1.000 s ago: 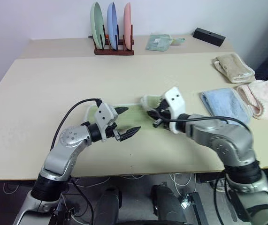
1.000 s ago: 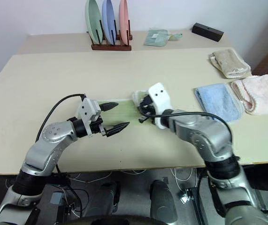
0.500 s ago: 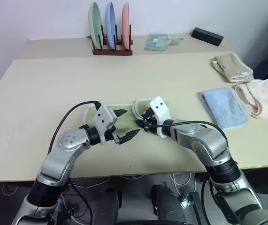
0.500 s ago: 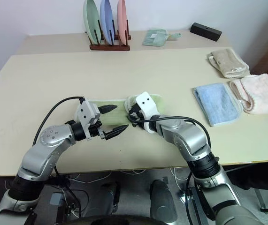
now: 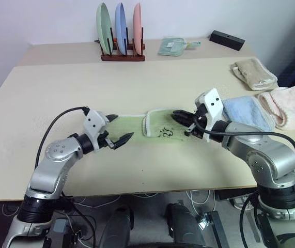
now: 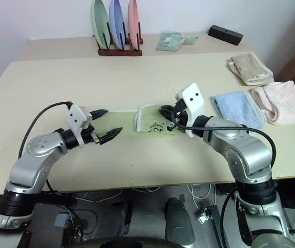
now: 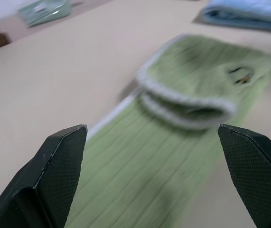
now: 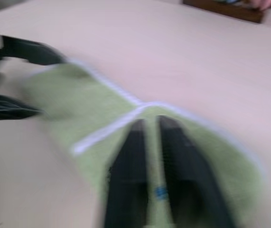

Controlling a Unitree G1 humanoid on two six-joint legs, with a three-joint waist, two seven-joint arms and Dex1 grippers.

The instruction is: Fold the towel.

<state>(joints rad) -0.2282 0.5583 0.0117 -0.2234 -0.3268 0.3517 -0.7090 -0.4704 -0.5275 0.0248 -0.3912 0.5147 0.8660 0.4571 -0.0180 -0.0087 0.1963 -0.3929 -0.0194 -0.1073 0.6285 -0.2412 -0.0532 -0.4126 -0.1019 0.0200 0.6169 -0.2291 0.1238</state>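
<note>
On the beige table (image 5: 54, 88), mid-frame, the green towel (image 5: 160, 126) lies half-folded; left gripper (image 5: 118, 129) gapes wide and empty, right gripper (image 5: 182, 120) pinched shut, empty, above the flap.

Soft, even room light falls on my beige tabletop (image 5: 59, 98), shadows faint. My wrist views blur, worst over the light green terry towel (image 8: 78, 104).
</note>
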